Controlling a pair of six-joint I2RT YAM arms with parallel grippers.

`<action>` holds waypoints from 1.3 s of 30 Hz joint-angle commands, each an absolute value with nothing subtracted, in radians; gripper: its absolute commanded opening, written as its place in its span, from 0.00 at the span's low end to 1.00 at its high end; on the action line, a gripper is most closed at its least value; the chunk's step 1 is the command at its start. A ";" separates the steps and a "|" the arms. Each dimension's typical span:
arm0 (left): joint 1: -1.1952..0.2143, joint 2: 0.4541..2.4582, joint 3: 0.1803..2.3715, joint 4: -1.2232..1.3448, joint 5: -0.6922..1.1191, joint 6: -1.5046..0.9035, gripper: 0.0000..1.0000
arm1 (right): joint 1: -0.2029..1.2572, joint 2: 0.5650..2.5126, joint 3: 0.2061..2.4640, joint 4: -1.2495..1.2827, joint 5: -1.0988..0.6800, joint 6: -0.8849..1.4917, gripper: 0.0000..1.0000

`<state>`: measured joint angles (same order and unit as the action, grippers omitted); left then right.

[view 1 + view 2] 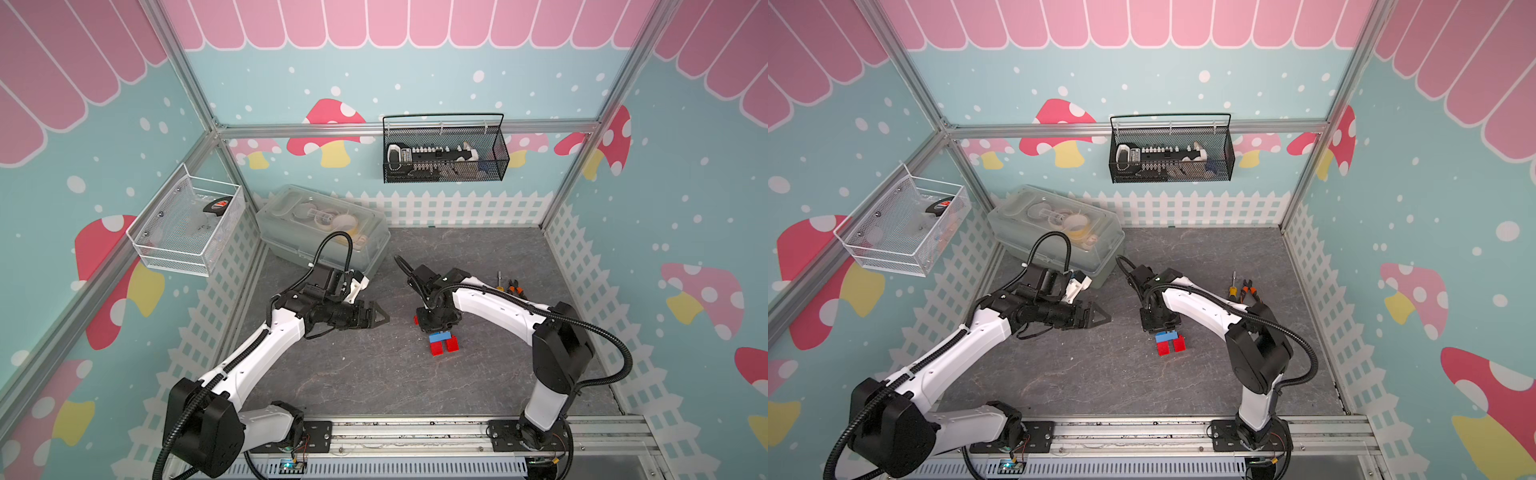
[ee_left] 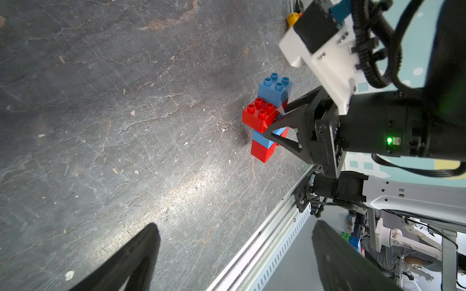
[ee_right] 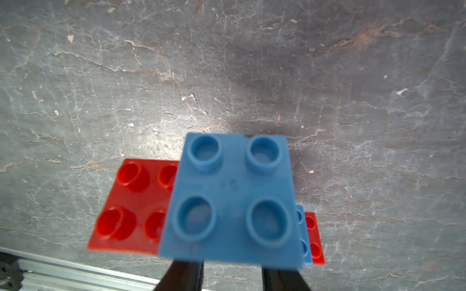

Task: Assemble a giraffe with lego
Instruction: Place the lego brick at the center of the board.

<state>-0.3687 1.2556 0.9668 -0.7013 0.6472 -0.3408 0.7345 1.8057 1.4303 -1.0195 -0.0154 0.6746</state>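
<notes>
The giraffe [image 1: 451,344] [image 1: 1171,345] is a small figure of red and blue lego in mid-table, with two red legs under a blue body. In the left wrist view its red head [image 2: 259,116] sticks out sideways under a light-blue top brick [image 2: 274,88]. My right gripper [image 1: 438,327] [image 1: 1160,326] [image 2: 276,122] comes down from above and is shut on the giraffe just below the top brick [image 3: 232,201]. My left gripper [image 1: 384,318] [image 1: 1106,319] [image 2: 237,226] hovers to the giraffe's left, open and holding nothing. Whether the legs rest on the table is unclear.
A clear lidded box [image 1: 324,228] stands at the back left. Orange-handled tools [image 1: 513,286] lie behind my right arm. A black wire basket [image 1: 444,153] hangs on the back wall and a white mesh basket [image 1: 187,224] on the left wall. An aluminium rail [image 1: 415,432] runs along the front.
</notes>
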 commanded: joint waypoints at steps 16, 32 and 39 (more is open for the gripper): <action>-0.367 1.203 0.951 -0.692 0.629 -0.339 0.95 | 0.582 2.132 1.761 -1.376 -0.257 0.585 0.16; -0.367 1.196 0.952 -0.692 0.626 -0.338 0.95 | 0.522 2.252 1.856 -1.462 -0.276 0.562 0.16; -0.367 1.192 0.951 -0.691 0.624 -0.336 0.95 | 0.514 2.304 1.901 -1.472 -0.280 0.561 0.17</action>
